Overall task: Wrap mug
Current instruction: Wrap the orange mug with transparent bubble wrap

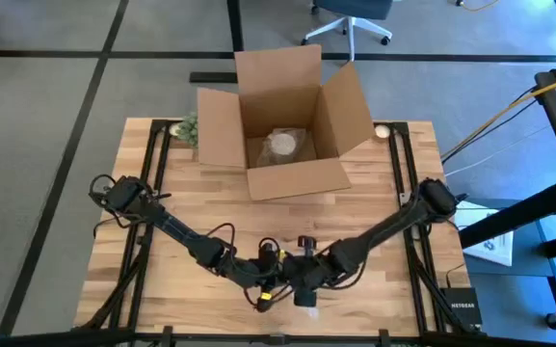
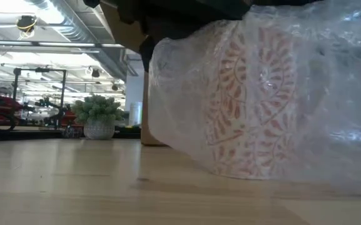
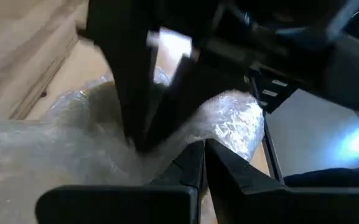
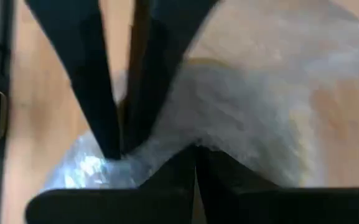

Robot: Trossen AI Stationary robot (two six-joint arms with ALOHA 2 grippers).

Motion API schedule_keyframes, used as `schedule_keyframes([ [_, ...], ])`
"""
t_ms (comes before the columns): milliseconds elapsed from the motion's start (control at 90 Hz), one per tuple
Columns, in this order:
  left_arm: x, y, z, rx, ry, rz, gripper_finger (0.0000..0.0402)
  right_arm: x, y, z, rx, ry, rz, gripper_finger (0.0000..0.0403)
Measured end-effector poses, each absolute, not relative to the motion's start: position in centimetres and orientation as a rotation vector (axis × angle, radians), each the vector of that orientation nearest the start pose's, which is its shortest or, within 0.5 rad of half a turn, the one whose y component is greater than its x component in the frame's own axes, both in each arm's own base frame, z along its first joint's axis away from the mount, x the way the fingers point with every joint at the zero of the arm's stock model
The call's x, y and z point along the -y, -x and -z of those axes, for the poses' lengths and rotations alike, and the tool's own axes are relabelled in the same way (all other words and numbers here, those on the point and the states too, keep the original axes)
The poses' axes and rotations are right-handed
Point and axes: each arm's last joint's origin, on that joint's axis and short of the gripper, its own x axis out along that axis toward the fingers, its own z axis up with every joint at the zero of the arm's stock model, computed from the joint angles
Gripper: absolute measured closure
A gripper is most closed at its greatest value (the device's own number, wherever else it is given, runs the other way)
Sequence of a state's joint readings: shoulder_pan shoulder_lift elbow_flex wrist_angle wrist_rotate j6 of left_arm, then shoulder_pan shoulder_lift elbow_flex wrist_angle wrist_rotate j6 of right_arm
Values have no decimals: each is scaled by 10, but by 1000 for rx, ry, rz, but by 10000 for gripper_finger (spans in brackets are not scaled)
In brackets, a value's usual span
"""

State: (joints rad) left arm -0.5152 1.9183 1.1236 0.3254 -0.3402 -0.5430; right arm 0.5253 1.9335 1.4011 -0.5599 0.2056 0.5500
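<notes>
**Two arms meet over a bubble-wrapped mug at the counter's near edge**

Both dark arms reach inward across the wooden counter [image 1: 355, 217], converging at its near edge in the overhead view. There the left end effector [image 1: 270, 280] and the right end effector [image 1: 302, 280] sit just beside each other above the mug [image 2: 243, 106], which lies on the counter inside clear bubble wrap [image 2: 330, 87].

From counter height, the mug fills the upper right of the picture: a pale body printed with an orange leaf pattern, seen through the crinkled plastic, its lower side resting on the wood. Dark parts of the arms hang over it from above.

The left wrist view shows that arm's own fingers [image 3: 219, 168] drawn together with only a thin slit between them, their tips pressed into a fold of the wrap. The right wrist view shows the same of its own fingers [image 4: 207, 168]: closed together, pinching the wrap at a gathered crease. In each wrist view the other arm's fingers stand close by, also meeting the plastic.

Farther back on the counter stands an open cardboard box [image 1: 287, 130], flaps spread, with a pale wrapped item [image 1: 282, 145] inside. A small potted plant [image 2: 99, 115] sits near the box's left corner. An office chair [image 1: 350, 14] stands on the floor beyond.
</notes>
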Motion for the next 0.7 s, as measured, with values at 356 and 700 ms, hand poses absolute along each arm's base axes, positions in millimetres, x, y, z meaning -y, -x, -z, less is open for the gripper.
schedule_keyframes([
  [356, 194, -354, -199, -424, 383, 89, 402, -197, -352, -183, -1067, -121, -31, 402],
  [700, 184, -359, -192, -440, 394, 7, 402, -198, -353, -185, -1064, -111, -34, 402],
])
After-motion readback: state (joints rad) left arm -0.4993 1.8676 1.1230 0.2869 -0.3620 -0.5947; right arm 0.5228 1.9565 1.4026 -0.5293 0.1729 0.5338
